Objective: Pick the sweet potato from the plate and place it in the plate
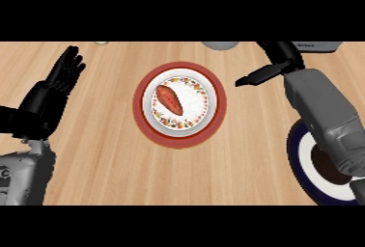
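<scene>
Well within red-rimmed plate (pixel 218 103) lies sweet potato (pixel 170 100), right hand (pixel 279 66) beside

Left hand (pixel 44 99) rests upright, fingers (pixel 69 62) straight; right hand (pixel 279 65) stretched forward, uncurled.

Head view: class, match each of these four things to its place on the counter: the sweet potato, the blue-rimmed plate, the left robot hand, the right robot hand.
Things:
1. sweet potato
2. blue-rimmed plate
3. left robot hand
4. right robot hand

Places:
a. upper right, holding nothing
b. on the red-rimmed plate in the middle
c. left side, open, fingers up
d. lower right, partly hidden by a forearm

Pairs: 1-b, 2-d, 3-c, 4-a.
</scene>
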You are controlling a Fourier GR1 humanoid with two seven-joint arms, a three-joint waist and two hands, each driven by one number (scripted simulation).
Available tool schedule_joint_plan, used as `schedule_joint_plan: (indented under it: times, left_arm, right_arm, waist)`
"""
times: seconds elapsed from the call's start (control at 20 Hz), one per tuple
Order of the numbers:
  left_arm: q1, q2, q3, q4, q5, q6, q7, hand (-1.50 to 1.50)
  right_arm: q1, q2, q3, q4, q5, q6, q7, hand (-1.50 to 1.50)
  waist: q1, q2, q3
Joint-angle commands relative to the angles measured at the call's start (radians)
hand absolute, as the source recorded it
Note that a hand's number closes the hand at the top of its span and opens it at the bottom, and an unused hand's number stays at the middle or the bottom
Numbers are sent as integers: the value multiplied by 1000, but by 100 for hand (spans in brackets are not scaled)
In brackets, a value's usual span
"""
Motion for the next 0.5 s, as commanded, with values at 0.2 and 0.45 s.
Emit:
schedule_joint_plan:
  times: [0.2,0.45]
  left_arm:
    - [45,-3,-3,-14,-9,-14,-47,0]
    - [-24,16,22,-2,25,-27,14,0]
  right_arm:
    - [23,-126,-5,70,40,108,-112,-150]
    - [23,-154,3,77,71,62,-179,-150]
  waist:
    - [19,8,1]
    - [21,10,2]
